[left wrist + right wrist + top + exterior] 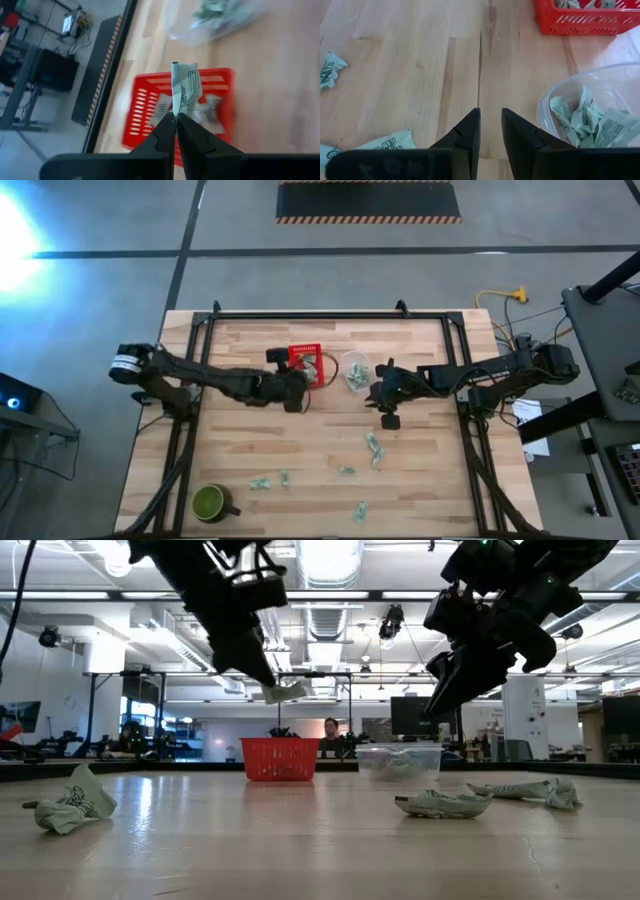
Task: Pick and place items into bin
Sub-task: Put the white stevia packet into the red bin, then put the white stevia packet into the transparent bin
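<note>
Holding a wrapper (pixel 185 86) pinched in narrow fingers, the left gripper (pixel 176 120) hangs over the red basket (pixel 142 107) near the table's (pixel 300 480) far edge; early release could miss. Right gripper (pixel 490 125), slightly parted & empty, waits by the clear tub (pixel 615 82).

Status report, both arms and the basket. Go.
Left gripper shut on a wrapper, held above the red basket. Right gripper open, empty, beside the clear bowl. Loose wrappers on the table. Nothing blocking.
</note>
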Robot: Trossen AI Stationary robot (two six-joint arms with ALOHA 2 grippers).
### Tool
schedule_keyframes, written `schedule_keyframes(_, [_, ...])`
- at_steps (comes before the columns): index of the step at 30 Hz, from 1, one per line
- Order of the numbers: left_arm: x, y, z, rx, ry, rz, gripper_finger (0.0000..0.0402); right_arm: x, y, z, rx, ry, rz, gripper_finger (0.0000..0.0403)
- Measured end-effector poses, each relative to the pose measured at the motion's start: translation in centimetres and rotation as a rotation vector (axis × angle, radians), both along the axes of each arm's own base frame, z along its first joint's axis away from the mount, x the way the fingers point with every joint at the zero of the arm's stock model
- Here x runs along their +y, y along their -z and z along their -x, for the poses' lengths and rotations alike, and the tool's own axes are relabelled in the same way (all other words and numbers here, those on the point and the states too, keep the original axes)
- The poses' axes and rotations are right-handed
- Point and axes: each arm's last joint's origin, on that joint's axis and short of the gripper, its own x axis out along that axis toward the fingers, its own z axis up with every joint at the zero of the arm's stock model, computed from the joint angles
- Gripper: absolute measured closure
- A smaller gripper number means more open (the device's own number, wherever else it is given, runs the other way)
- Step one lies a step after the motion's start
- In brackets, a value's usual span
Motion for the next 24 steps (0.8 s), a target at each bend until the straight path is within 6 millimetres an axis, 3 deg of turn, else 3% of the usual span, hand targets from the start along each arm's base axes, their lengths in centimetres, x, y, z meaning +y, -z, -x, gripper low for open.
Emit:
schedule_keyframes(9, [3.4,0.3,0.0,0.004,-0.057,0.089,0.0401,0.0,0.0,0.0,0.004,-0.004,0.003,0.0335])
schedule_keyframes(17, [3.8,0.3,0.0,0.002,-0.074,0.079,0.0398,0.0,0.0,0.0,0.005,-0.008,0.007,0.0335])
schedule_keyframes(24, [3.9,0.2,0.1,0.003,-0.093,0.052,0.0349,0.0,0.1,0.1,0.006,-0.006,0.005,0.0335])
